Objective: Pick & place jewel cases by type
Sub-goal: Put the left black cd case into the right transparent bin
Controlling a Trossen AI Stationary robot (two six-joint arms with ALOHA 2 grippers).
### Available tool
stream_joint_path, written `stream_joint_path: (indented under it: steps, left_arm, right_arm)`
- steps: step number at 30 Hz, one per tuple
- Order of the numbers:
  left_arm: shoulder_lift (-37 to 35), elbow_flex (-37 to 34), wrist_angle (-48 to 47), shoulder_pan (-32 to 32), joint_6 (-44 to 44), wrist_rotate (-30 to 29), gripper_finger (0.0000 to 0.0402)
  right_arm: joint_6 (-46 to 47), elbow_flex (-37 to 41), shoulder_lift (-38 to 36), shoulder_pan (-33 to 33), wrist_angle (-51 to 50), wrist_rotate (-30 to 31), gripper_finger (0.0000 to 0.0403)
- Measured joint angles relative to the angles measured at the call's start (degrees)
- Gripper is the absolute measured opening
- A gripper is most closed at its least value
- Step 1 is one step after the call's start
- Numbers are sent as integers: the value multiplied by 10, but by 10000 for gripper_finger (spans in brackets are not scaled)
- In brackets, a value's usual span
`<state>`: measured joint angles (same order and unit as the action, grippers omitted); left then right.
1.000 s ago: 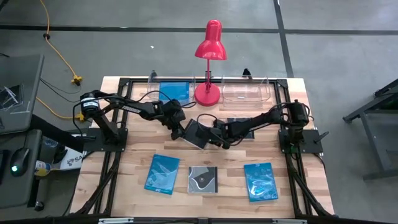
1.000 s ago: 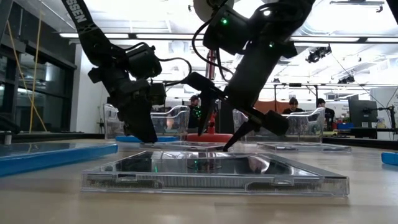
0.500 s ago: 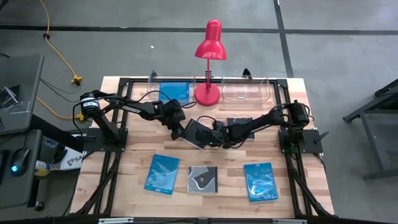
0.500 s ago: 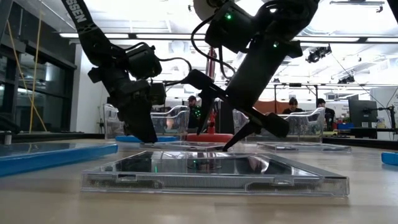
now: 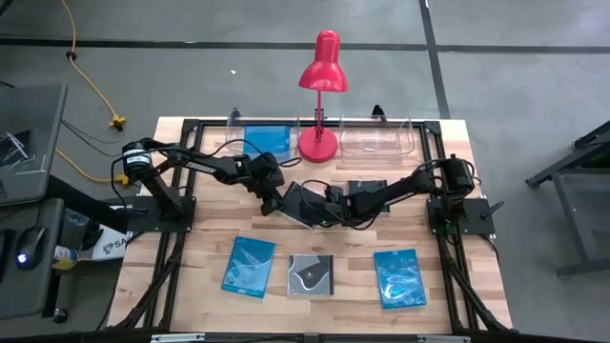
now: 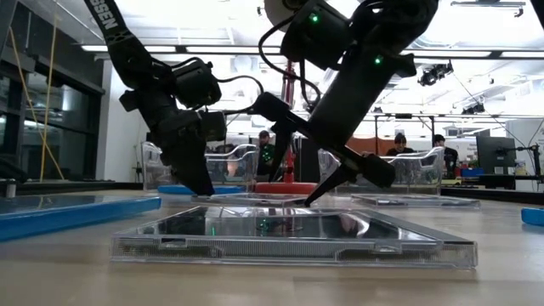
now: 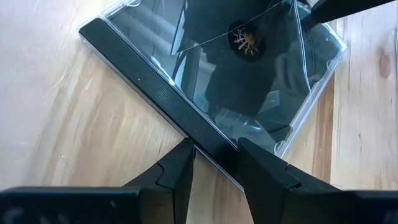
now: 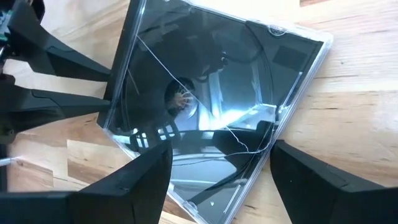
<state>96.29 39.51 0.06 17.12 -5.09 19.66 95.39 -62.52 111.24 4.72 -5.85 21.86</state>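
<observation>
Pinching black case (image 7: 211, 81) spine at table (image 5: 200, 286) centre with left gripper (image 7: 214, 163), closed on it; right gripper (image 8: 217, 177) open, straddling opposite corner, apparently for handover.

Both arms reach inward and meet at mid-surface. Left gripper (image 5: 277, 202) angled down, fingers (image 7: 176, 176) narrowly parted. Right gripper (image 5: 324, 211) lowered opposite it, fingers (image 8: 144, 176) spread wide.

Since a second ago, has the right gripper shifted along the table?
No. In the high view the right gripper has stayed in about the same place over the dark jewel case; it has mainly risen a little.
</observation>
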Motion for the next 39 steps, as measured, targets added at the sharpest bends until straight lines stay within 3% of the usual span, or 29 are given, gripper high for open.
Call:
stream_joint_path:
  steps: [12,23,39]
  left_arm:
    - [0,-1,-1,1,-16,17,120]
    - [0,-2,1,2,-48,28,120]
    - [1,-4,21,2,-72,49,120]
  right_arm:
    - [-32,-1,-2,5,13,7,252]
    - [-79,-2,-48,5,-3,47,252]
    - [-103,-3,-67,6,4,27,252]
